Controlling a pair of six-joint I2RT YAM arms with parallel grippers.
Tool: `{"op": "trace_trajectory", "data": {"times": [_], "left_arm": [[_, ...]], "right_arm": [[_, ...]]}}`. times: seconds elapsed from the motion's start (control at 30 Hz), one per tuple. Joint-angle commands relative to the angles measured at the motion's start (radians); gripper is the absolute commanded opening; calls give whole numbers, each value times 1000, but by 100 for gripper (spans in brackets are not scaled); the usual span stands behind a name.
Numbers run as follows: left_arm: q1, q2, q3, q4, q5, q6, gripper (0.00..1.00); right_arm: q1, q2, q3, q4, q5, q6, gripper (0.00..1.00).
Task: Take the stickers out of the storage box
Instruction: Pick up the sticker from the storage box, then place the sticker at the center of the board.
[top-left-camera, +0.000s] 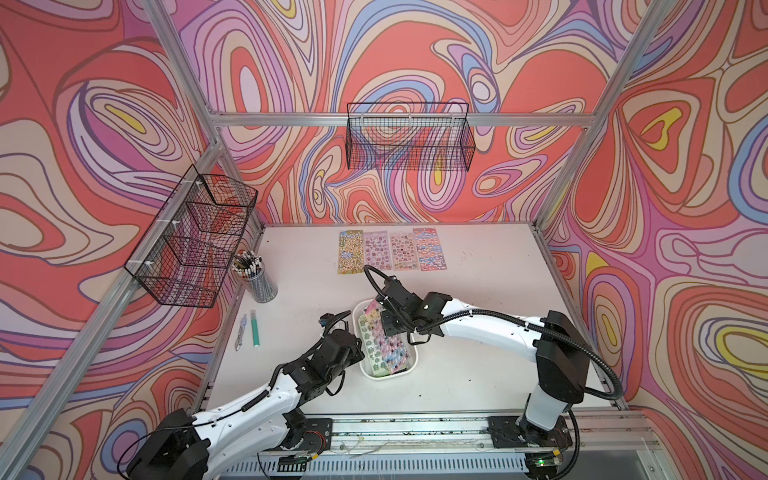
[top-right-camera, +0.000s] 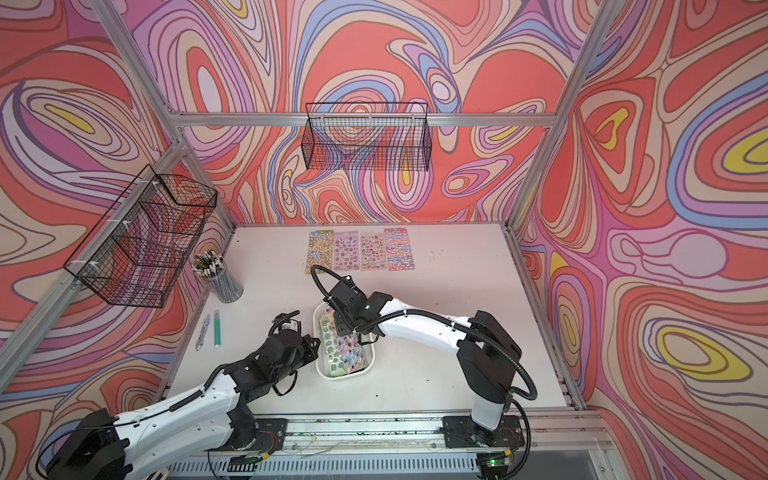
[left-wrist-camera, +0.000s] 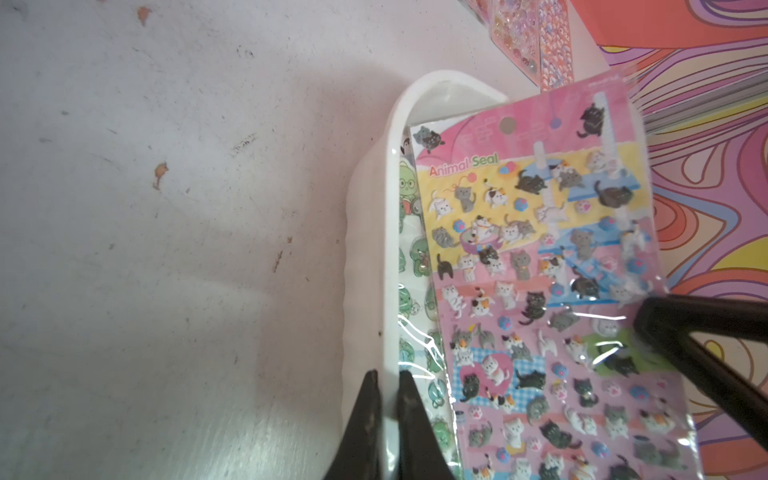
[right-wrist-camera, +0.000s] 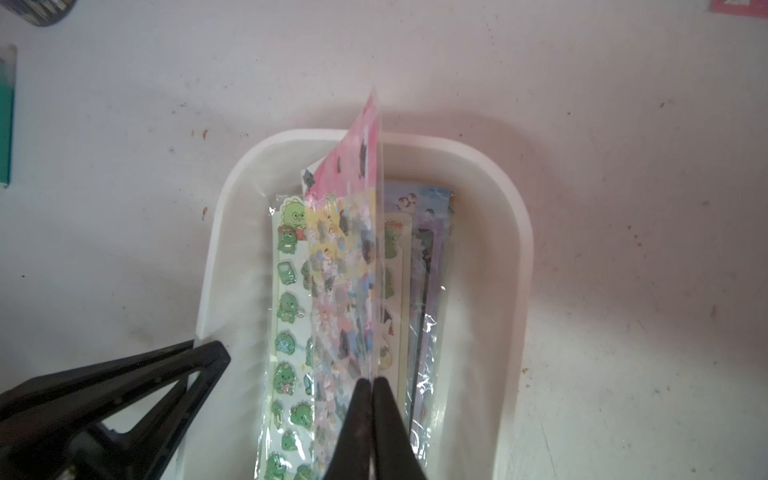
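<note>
While edge-up, stickers (right-wrist-camera: 353, 266) within right tool (right-wrist-camera: 371, 380)

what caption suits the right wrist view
The right pincer pinches the cat sticker sheet, tilted on edge in the white storage box, while the left pincer clamps its rim.

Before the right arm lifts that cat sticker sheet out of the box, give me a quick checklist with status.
1. Right fingers shut on the cat sticker sheet: ok.
2. Left fingers pinching the storage box rim to steady it: ok.
3. Single sheet in the grip: cannot tell, glossy sleeves overlap.
4. Sheet clear of the box: not ok, tilted on edge, lower side among the other sheets.
5. Bare table beside the four laid-out sheets: ok.
6. Box emptied: not ok, dinosaur sheet and others lie inside.
</note>
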Motion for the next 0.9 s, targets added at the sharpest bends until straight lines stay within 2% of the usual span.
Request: {"op": "trace_trajectory", "data": {"times": [0.0,0.13,0.43,0.63,0.8,0.87], "left_arm": [[0,1,15,17,-15,3,11],[0,-2,18,4,-18,5,11],[0,-28,14,-18,-25,10,11],[0,-47,17,-44,-32,18,11],[0,-66,30,-77,-42,28,11],[0,-72,39,-95,-44,34,11]], "right_arm": [[0,-40,28,-26,22,-6,3],[-3,-61,45,-34,19,-12,1],[-70,-119,92,-31,-79,-44,0],[-202,-193,79,-26,-209,-73,0],[-339,-232,94,-52,-290,-153,0],[-409,-232,90,-42,-360,-191,1]]}}
